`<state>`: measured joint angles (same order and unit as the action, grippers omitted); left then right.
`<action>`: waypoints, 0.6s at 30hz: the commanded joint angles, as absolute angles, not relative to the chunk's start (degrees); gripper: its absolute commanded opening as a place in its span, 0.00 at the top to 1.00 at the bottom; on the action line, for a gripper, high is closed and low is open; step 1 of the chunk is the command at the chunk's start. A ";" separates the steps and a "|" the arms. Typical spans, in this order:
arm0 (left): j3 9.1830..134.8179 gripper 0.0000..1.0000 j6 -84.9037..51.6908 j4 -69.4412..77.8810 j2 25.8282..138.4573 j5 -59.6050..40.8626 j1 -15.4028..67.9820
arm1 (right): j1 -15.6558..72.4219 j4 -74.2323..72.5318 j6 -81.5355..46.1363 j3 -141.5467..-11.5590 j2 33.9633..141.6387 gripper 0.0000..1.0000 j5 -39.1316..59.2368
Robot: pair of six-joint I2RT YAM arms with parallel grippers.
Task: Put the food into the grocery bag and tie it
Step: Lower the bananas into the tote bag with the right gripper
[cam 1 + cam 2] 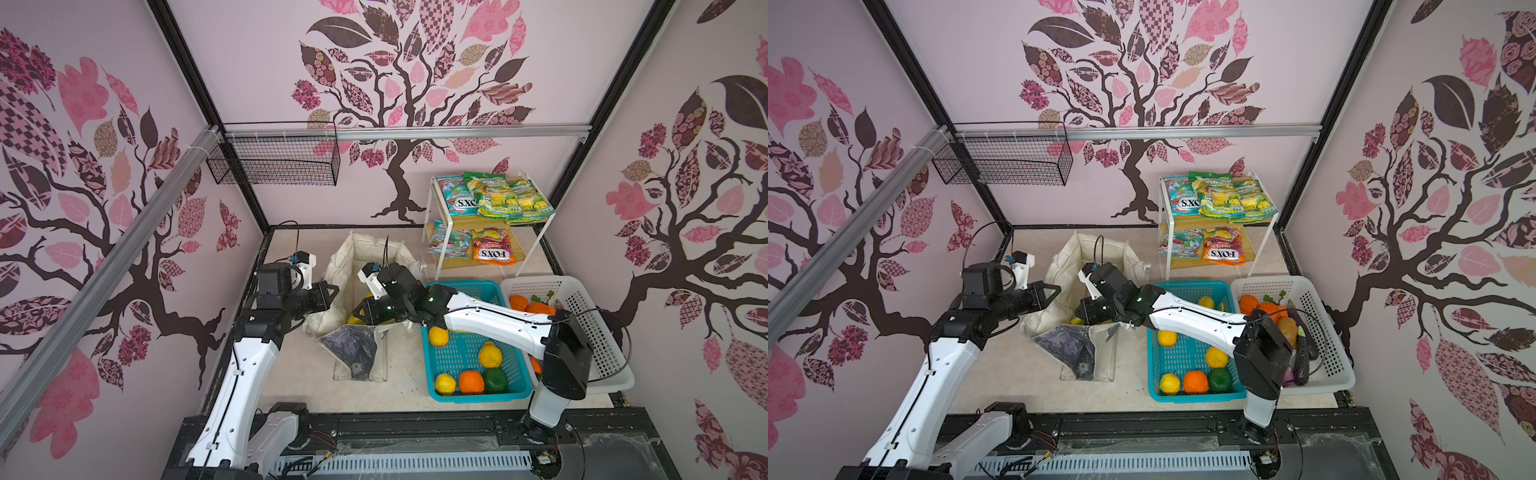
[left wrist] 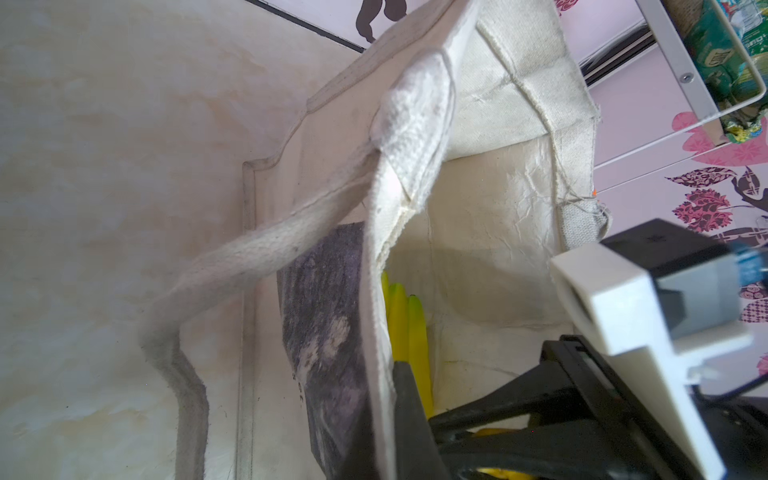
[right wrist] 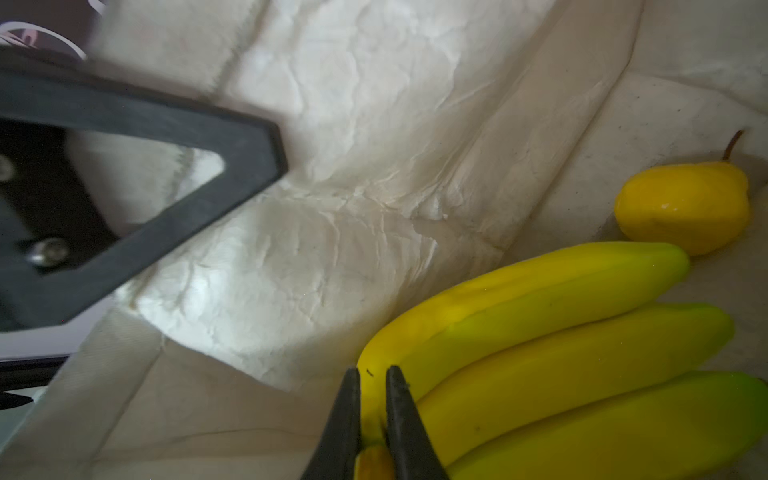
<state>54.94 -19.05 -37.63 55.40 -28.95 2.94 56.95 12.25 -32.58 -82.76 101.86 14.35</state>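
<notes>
So far, only a small share of the food is in. The grocery bag [image 1: 347, 266] stands open at the middle of the table [image 1: 299, 374], its mouth wide. A long handle [image 2: 232, 266] trails loose on the surface, so the tying has not begun.

At about 1 o'clock from the bag, the shelf [image 1: 521, 243] holds all the snack packets [image 1: 494, 199] that can be seen, on both levels. None shows inside the bag.

At 3 to 4 o'clock from the bag sits the teal basket [image 1: 461, 357], with yellow, orange and green toy fruits [image 1: 490, 353] in it. Just beyond it at its 3 o'clock, the white basket [image 1: 582, 303] has orange and darker pieces, partly hidden by the right arm.

The left gripper [image 1: 330, 291] is at the bag's 9 o'clock rim. Its jaws are closed and look pinched on the rim fabric, which seems to hold the mouth open.

The right gripper [image 3: 372, 374] reaches down into the bag from 3 o'clock. Its jaws are clamped on the stem end of the bananas [image 3: 561, 332], which are low inside the bag and not yet let go.

A yellow pear [image 3: 681, 203] already lies on the bag's floor, just beside the banana tips.

I judge that what remains is releasing the bananas, moving the basket pieces and shelf packets across, then knotting the handles.
</notes>
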 commanded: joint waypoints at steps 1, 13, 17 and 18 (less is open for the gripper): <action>53.50 1.00 -19.16 -35.01 54.01 -30.64 2.98 | 57.30 13.49 -32.90 -83.09 105.10 0.98 12.95; 53.32 1.00 -19.42 -34.72 53.58 -30.63 2.74 | 57.32 18.86 -30.50 -86.62 113.93 0.98 9.29; 53.26 1.00 -19.46 -34.79 53.42 -30.44 2.75 | 57.31 20.37 -30.36 -87.44 116.56 0.97 8.63; 53.25 1.00 -19.58 -34.67 53.35 -30.40 2.78 | 57.34 20.64 -30.28 -87.61 117.13 0.96 8.48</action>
<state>54.57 -19.49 -37.65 54.61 -29.23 2.94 57.30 15.73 -30.96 -86.46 113.36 10.44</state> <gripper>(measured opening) 0.047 0.134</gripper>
